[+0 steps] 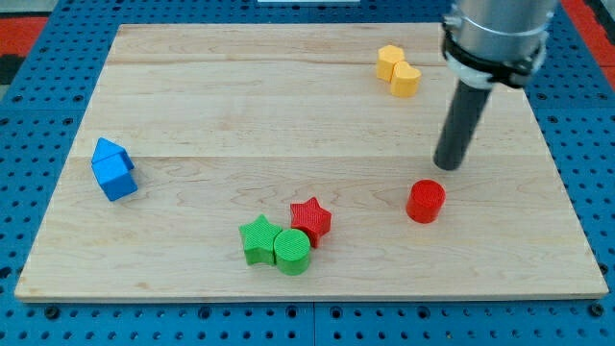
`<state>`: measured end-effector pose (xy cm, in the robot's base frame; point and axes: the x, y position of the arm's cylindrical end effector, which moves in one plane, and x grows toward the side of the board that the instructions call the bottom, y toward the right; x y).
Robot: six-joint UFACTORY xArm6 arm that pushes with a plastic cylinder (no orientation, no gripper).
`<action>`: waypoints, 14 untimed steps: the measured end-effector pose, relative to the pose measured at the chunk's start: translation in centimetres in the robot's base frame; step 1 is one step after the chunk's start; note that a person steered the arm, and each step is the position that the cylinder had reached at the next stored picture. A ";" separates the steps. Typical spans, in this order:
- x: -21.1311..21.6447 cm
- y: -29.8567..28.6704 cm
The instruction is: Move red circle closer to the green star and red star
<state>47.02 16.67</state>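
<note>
- Board (192, 96): a pale wooden top, lying on a blue perforated base (38, 106); a red perforated surface (24, 29) shows at the view's top corners.
- Arm: a grey cylindrical housing (498, 34) enters from the view's top right and carries a straight dark rod (461, 125), which tilts slightly toward the view's left as it descends.
- My tip (446, 165): the rod's lower end, on or just above the board, near the red circle and toward the view's top-right of it, with a strip of bare wood between them. No jaws exist on this rod, so nothing is clamped and nothing can be apart or together.
- Red circle (425, 201): an upright short cylinder at the view's lower right of centre, standing alone, well apart from the cluster of three to its left.
- Red star (310, 219): at the view's lower centre, touching or just beside the green circle below it.
- Green star (258, 238): to the lower left of the red star, pressed against the green circle.
- Green circle (292, 251): a short cylinder between the two stars, nearest the view's bottom.
- Yellow blocks: two touching near the view's top right, the upper (390, 61) roughly hexagonal, the lower (405, 80) heart-like.
- Blue blocks: two touching at the view's left, the upper (108, 154) with a peaked top, the lower (119, 179) box-like; exact shapes cannot be told.
</note>
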 end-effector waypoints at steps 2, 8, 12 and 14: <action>5.0 -2.8; -3.1 -20.8; 1.0 -19.6; 2.5 -19.7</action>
